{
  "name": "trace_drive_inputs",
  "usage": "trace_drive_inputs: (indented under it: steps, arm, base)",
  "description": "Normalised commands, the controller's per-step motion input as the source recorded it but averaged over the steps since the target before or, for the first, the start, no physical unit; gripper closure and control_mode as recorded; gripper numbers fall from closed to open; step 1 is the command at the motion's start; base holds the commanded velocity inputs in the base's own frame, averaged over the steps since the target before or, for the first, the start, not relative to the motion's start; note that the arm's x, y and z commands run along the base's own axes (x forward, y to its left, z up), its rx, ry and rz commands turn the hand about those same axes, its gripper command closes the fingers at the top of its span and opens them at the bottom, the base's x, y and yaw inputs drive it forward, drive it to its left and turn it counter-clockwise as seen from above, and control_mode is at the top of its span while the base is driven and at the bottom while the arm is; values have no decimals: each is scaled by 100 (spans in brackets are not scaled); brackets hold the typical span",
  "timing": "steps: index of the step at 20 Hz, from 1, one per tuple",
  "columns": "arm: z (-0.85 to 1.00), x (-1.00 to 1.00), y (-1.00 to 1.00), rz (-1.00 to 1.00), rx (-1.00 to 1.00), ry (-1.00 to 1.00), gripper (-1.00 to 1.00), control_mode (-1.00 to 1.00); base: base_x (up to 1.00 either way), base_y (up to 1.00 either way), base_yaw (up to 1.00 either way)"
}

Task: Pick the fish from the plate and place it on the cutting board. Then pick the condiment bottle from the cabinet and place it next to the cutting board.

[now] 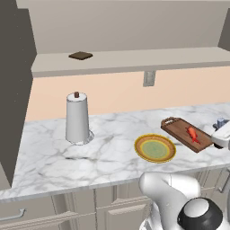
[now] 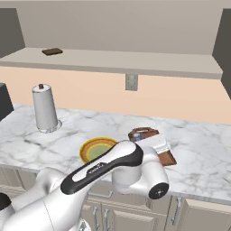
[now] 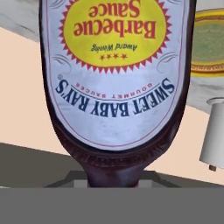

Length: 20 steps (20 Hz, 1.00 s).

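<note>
The condiment bottle looms large in the hand view, its pale "Barbecue Sauce" label upside down and its dark neck running down between the hidden fingertips. My gripper is shut on it at the counter's right, just beyond the cutting board. The bottle's blue-grey cap pokes up above the hand. The red-orange fish lies on the board. Left of the board sits the plate, with nothing on it. My forearm and hand cover much of the board in the right base view.
A white paper-towel roll stands at the counter's left. The open wall shelf carries a small flat dark slab. A wall outlet is under the shelf. Drawer fronts run below the marble counter edge.
</note>
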Motion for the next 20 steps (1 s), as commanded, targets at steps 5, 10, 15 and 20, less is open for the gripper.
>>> trace_drive_inputs:
  steps: [5,10,15,20]
  arm:
    - [-23,3,-14,1,10,0,100,-100]
    - [-9,4,-13,0,2,0,100,-100]
    - [-6,4,-16,0,1,0,100,-100]
    - [-12,8,-18,0,0,0,100,-100]
  base:
    - [0,0,0]
    - [0,0,0]
    - [0,0,0]
    - [0,0,0]
